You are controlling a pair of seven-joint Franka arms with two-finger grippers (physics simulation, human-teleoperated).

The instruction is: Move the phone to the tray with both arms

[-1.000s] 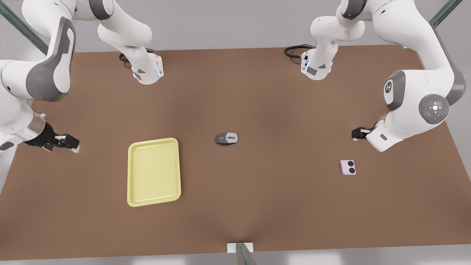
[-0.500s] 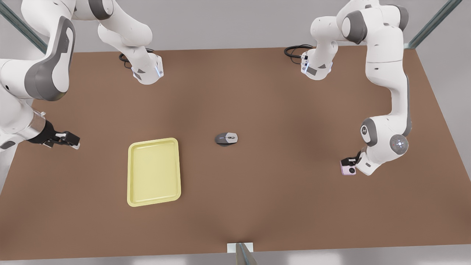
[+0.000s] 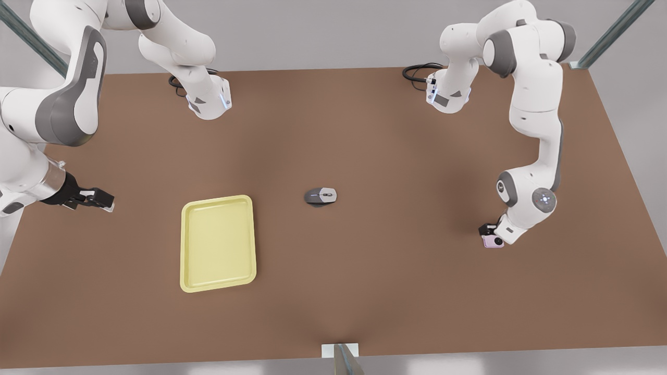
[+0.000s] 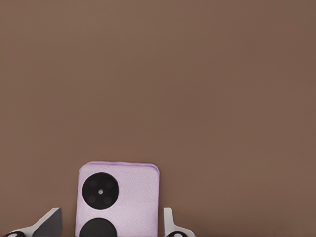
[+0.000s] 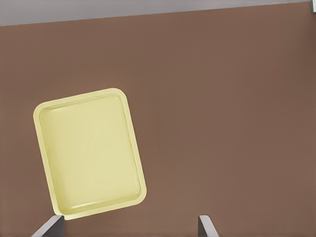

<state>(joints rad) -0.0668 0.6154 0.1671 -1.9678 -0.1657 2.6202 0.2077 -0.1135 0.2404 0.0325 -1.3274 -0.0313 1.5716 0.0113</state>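
Front view puts the small, squarish pale pink phone [image 3: 490,241] at the right of the frame, flat on the brown tabletop [image 3: 365,146], half covered by the left claw [image 3: 489,233]. Your left wrist view shows its two black camera circles stacked along its slightly longer axis, with a spread finger off each long side. The right claw [image 3: 102,200] waits open at far left, beside the pale yellow rectangular rimmed plastic tray [image 3: 218,243]. A grey computer mouse [image 3: 320,196] sits mid-frame.

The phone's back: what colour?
Pale pink phone, two black camera circles; clearest in the left wrist view.
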